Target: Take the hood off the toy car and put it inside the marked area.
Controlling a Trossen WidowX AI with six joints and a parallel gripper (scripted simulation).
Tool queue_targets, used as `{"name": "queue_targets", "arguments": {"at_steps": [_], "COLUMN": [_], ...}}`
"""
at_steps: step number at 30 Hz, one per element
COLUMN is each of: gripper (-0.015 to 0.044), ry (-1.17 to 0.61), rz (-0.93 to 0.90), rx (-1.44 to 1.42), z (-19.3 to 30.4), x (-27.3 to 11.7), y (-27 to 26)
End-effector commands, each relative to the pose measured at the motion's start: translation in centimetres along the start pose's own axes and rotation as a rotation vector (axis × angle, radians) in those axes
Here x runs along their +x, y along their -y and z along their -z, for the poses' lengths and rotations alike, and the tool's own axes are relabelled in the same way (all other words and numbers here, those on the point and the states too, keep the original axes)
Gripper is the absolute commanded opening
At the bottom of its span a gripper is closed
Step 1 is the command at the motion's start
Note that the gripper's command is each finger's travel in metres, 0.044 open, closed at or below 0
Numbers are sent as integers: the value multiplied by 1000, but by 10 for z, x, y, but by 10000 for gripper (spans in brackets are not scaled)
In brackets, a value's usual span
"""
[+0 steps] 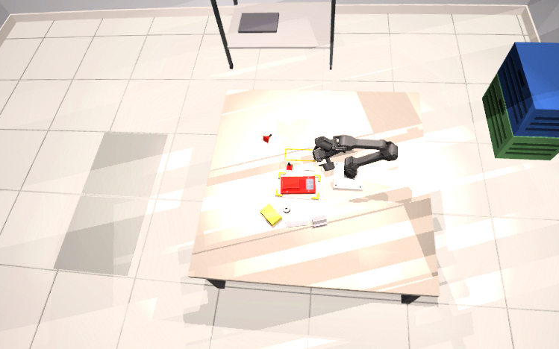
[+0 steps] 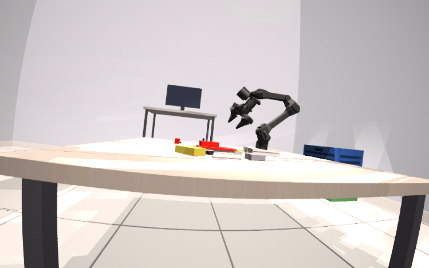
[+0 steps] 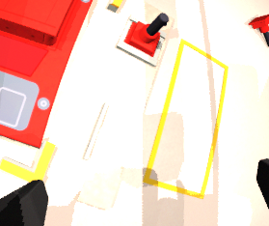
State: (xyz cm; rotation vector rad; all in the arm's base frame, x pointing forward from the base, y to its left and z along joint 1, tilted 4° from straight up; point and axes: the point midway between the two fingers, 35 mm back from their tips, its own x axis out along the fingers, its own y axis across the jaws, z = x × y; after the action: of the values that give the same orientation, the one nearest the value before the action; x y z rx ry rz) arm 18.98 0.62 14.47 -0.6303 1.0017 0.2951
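Pincer (image 1: 321,161) (image 2: 233,124) (image 3: 153,184) spread wide and held above the table (image 1: 372,256) (image 2: 215,188), with nothing gripped.

As seen from the top, the marked area (image 1: 301,149) (image 3: 164,116) is outlined in yellow, its three o'clock end partly covered by the arm (image 1: 361,142) (image 2: 274,95), and the red toy car (image 1: 300,184) (image 2: 217,148) (image 3: 61,63) is set at six o'clock from it; the hood (image 1: 290,182) (image 2: 209,144) (image 3: 29,16) seems to be the raised red block on the car's nine o'clock half, apart from the marked area. A red piece with a black stem (image 1: 289,166) (image 3: 143,40) is placed between area and car, and a yellow block (image 1: 270,215) (image 2: 190,150) is seen at seven o'clock from the car, a grey block (image 1: 319,221) (image 2: 255,156) at five.
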Motion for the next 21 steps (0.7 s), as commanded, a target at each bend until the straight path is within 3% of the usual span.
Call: {"name": "queue_targets", "arguments": {"at_steps": [1,11,21], "gripper": [440,440,440], "ry": [-49,-211,-417], "rz": [-84,-230,-316], "rx": [66,218,364], "z": [-28,-91,-147], "x": [2,28,82], "y": [1,-5,-31]}}
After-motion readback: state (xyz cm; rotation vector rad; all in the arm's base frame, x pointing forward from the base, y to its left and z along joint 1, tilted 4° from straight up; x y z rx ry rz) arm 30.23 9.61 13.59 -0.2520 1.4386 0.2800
